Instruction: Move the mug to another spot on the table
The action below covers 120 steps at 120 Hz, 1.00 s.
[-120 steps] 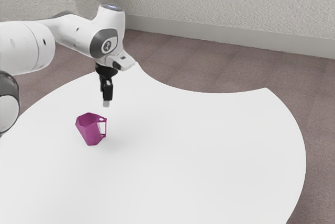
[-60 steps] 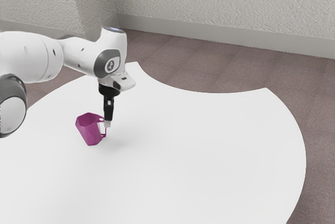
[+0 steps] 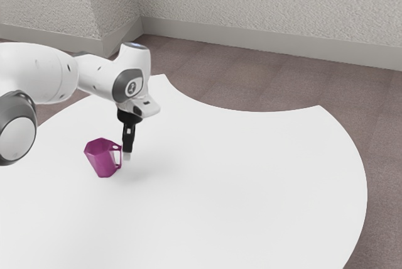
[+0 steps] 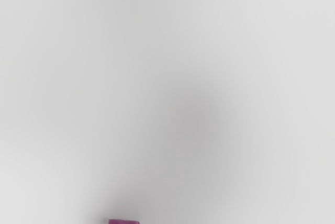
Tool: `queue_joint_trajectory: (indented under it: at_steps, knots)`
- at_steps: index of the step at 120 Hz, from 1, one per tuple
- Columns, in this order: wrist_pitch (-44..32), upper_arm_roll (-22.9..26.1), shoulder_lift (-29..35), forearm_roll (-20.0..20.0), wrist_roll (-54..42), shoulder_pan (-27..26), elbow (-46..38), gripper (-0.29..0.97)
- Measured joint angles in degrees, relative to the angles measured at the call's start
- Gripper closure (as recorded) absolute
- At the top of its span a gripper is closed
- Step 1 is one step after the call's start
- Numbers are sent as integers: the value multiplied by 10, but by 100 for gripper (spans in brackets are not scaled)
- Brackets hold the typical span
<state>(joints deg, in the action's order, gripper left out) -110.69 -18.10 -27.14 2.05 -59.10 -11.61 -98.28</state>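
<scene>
"Mug (image 3: 102,158), where does it sit?"
"On the white table (image 3: 251,175), toward the exterior view's left, upright, handle facing the gripper (image 3: 127,154)."
"Is the gripper pinching it?"
"Cannot tell; its tip is right at the handle. In the wrist view, a purple sliver of the mug (image 4: 124,221) lies under the hand."

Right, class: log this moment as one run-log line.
claw: down at handle of mug | mug: open end up, on table

Magenta mug (image 3: 100,159); white table (image 3: 251,175); black gripper (image 3: 127,153); brown floor (image 3: 264,74).
</scene>
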Motion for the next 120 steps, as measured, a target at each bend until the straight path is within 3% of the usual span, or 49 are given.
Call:
queue_joint_trajectory:
  at_steps: [108, 120]
  knots:
    - [-41, -3, -27, 19, -52, 25, -25, 0]
    - [-44, -3, -28, 17, -55, 25, -26, 6]
